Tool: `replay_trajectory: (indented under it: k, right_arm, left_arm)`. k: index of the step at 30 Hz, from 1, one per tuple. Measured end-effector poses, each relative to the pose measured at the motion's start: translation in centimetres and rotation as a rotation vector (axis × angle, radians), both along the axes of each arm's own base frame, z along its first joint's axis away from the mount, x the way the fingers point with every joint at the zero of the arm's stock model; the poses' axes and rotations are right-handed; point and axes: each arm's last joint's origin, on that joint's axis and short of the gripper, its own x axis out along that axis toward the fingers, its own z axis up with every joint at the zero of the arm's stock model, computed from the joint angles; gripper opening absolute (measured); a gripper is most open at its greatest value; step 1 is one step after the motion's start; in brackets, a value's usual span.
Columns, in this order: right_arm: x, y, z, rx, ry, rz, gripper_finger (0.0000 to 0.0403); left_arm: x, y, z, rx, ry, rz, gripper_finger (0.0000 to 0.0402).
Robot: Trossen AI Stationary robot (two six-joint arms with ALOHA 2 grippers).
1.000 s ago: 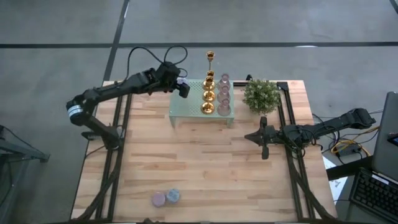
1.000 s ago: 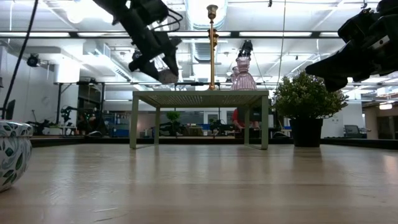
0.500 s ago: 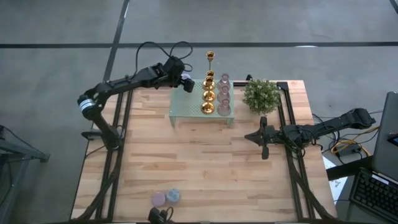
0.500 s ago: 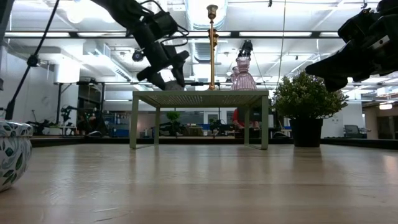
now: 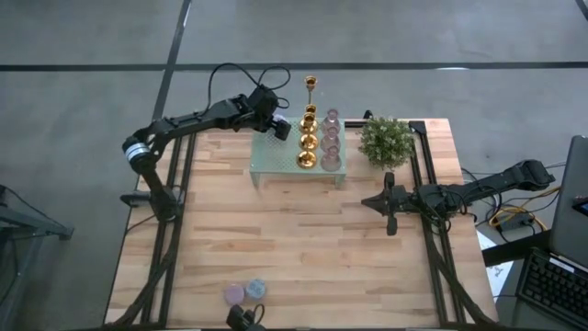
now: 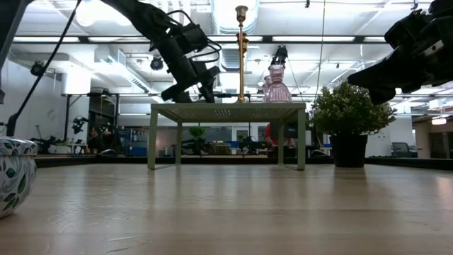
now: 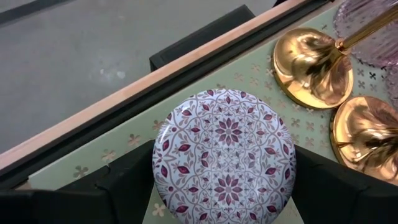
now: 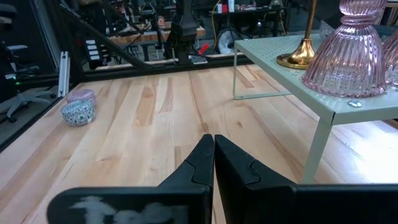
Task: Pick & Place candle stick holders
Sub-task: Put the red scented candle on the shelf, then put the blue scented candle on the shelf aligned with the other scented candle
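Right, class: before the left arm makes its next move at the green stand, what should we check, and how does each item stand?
1. Left pincer grips patterned holder on both sides: ok.
2. Holder is over the green stand: ok.
3. Holder's base rests on the stand: cannot tell.
4. Holder is apart from the gold holders: ok.
5. Right pincer is shut and away from the stand: ok.
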Motion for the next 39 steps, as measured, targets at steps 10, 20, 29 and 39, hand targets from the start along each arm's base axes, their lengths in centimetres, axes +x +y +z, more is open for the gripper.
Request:
replay_trajectory:
  k: [10, 20, 29, 39]
  right_arm:
    - [0.0, 0.0, 0.0, 0.000, 0.000, 0.000, 0.0008]
    - [0.0, 0.0, 0.0, 0.000, 0.000, 0.000, 0.0008]
    - [0.0, 0.0, 0.0, 0.000, 0.000, 0.000, 0.0008]
    - [0.0, 0.0, 0.0, 0.000, 0.000, 0.000, 0.0008]
  left_arm:
    - [-0.1, -0.1, 0.1, 0.022, 0.017, -0.030, 0.0319]
    - [-0.1, -0.1, 0.1, 0.026, 0.023, -0.038, 0.0359]
    - [-0.2, -0.2, 0.6, 0.032, 0.020, -0.042, 0.0380]
    - [-0.9, -0.8, 2.6, 0.036, 0.065, -0.091, 0.0381]
